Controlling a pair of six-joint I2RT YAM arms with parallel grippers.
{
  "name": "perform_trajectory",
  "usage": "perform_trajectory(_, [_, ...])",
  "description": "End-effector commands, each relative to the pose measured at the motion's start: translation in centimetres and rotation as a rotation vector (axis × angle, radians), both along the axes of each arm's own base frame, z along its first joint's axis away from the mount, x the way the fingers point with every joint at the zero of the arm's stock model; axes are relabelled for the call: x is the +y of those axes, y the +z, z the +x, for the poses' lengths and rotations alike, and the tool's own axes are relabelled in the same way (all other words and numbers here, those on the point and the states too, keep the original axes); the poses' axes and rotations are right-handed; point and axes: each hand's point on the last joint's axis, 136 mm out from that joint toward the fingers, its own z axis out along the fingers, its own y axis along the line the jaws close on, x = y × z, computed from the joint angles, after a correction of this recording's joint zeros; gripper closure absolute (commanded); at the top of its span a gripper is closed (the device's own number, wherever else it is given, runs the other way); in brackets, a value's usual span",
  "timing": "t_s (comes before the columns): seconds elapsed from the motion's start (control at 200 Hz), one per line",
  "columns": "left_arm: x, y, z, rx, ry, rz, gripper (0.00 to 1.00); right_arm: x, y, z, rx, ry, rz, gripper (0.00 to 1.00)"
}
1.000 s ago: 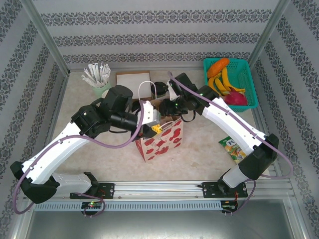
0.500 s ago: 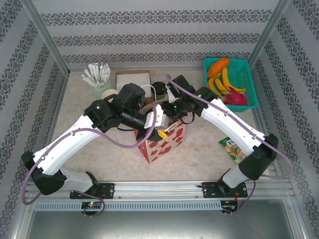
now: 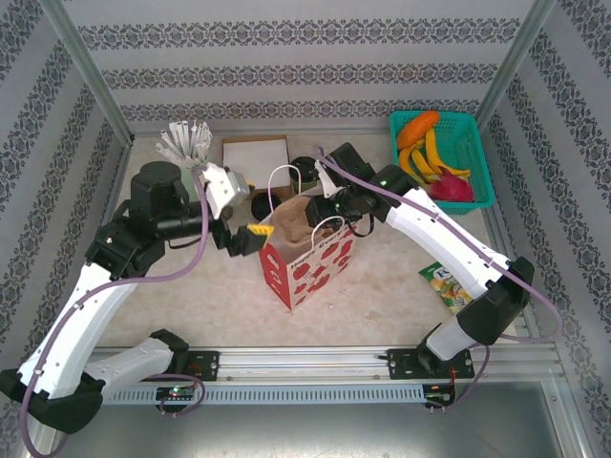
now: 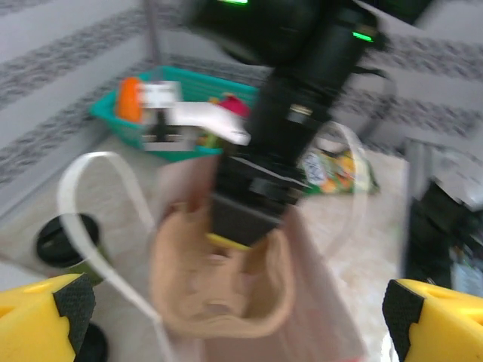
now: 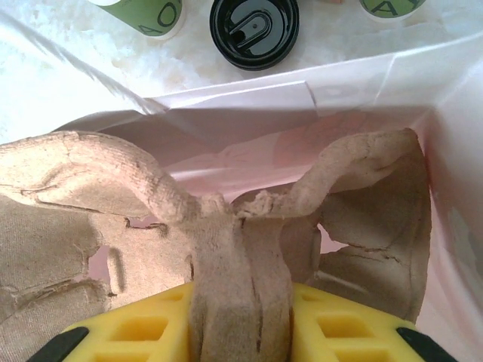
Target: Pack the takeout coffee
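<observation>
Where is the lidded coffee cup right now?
In the top view the coffee cup stands on the table just behind the paper bag, outside it, to the right of the white box.

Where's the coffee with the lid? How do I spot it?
Find the paper bag with red prints in the middle of the table. Behind it, toward the back wall, stands the takeout coffee, a small green cup. Its round black lid sets it apart from the white sticks farther left.

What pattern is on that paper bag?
Red blobs on a white ground; the paper bag shows it best in the top external view.
</observation>
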Motion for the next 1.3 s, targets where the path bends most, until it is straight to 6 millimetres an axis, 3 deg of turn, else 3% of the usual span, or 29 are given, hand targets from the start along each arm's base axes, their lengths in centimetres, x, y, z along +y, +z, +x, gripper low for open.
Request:
perform_trajectory(0.0, [1.6,0.4,4.8,0.089,0.248,-0.086,0.00,0.0,1.2,-0.2,-0.047,0.037,-0.017,0.68])
perform_trajectory(0.165, [-0.1,-0.7,7.0,0.197,0.227,-0.089,0.05,0.2,1.1,-0.1,-0.053,0.059,-0.029,0.68])
perform_trajectory(0.315, [-1.7,-1.6,9.2,0.262,0.204,-0.085,0.18,0.6,1.1,0.1,-0.061,0.089,-0.046,0.69])
perform_trajectory(0.36, [-1.9,-2.0,10.0,0.281,0.220,-0.079,0.28,0.8,1.1,0.1,-0.062,0.106,-0.054,0.68])
perform_trajectory(0.485, [-2.6,-2.7,11.8,0.337,0.232,-0.061,0.74,1.3,0.7,-0.2,-0.056,0.179,-0.100,0.69])
perform_trajectory(0.565, [-3.2,-2.9,12.2,0.360,0.222,-0.062,0.92,1.3,-0.1,-0.5,-0.034,0.219,-0.153,0.69])
perform_trajectory(0.68, [-2.6,-2.9,13.3,0.359,0.294,-0.070,1.00,1.1,-1.2,-1.2,0.013,0.262,-0.204,0.69])
perform_trajectory(0.909, [-0.5,-2.6,15.0,0.347,0.481,-0.095,1.00,0.5,-1.9,-2.7,0.052,0.329,-0.230,0.70])
perform_trajectory(1.139, [-2.2,-1.5,14.4,0.314,0.415,-0.144,1.00,1.6,-3.2,-3.9,0.142,0.383,-0.199,0.70])
perform_trajectory(1.294, [-1.9,-1.6,14.6,0.307,0.433,-0.141,1.00,1.9,-4.0,-4.0,0.180,0.394,-0.207,0.70])
